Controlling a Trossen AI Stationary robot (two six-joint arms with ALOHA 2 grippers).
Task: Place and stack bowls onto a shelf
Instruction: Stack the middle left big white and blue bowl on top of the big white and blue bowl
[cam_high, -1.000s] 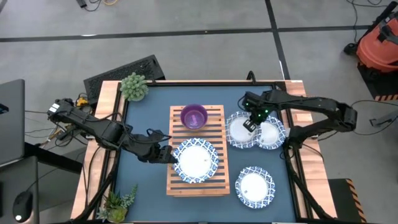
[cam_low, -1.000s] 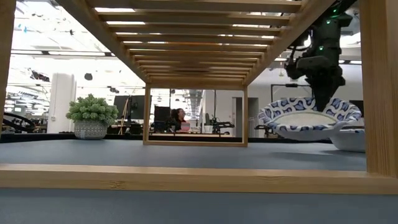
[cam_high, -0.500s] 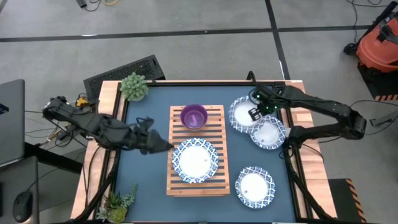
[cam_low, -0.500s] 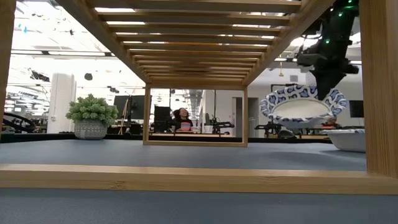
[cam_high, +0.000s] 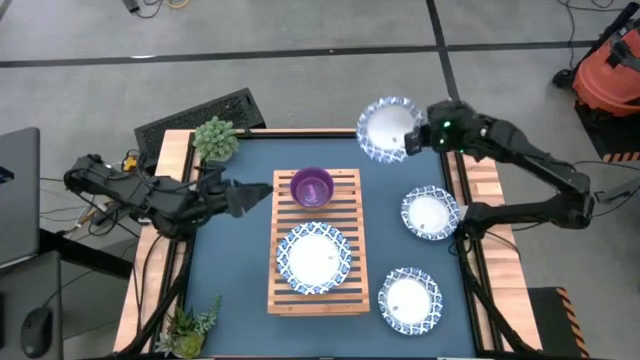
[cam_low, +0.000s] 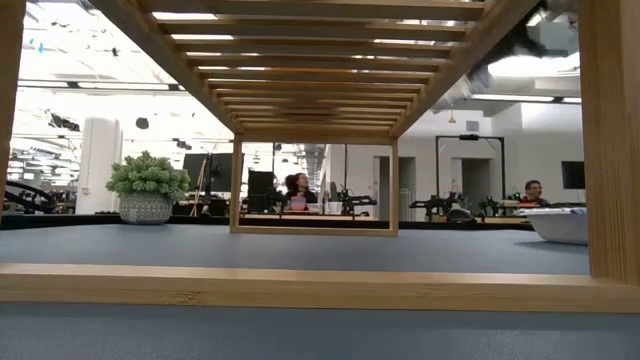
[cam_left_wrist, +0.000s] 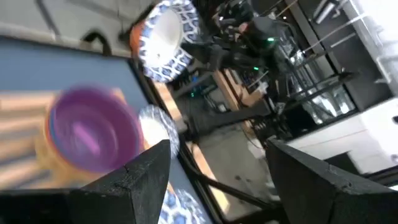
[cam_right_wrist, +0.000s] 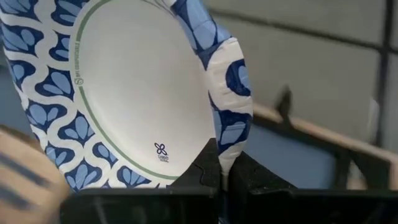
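Right gripper (cam_high: 412, 141) clamped on rim of one white dish (cam_high: 387, 128), carried high, tilted, over far table edge beyond shelf (cam_high: 317, 238); left gripper (cam_high: 262, 189) spread wide, empty, held just beside shelf's left edge near purple bowl (cam_high: 312, 186). Already on shelf: purple bowl at far end, one patterned dish (cam_high: 314, 258) at near end, side by side, nothing stacked. Left to place, by judgement: carried dish, plus two dishes on blue table (cam_high: 230, 260) right of shelf, one (cam_high: 430, 213) farther, one (cam_high: 408, 298) nearer.
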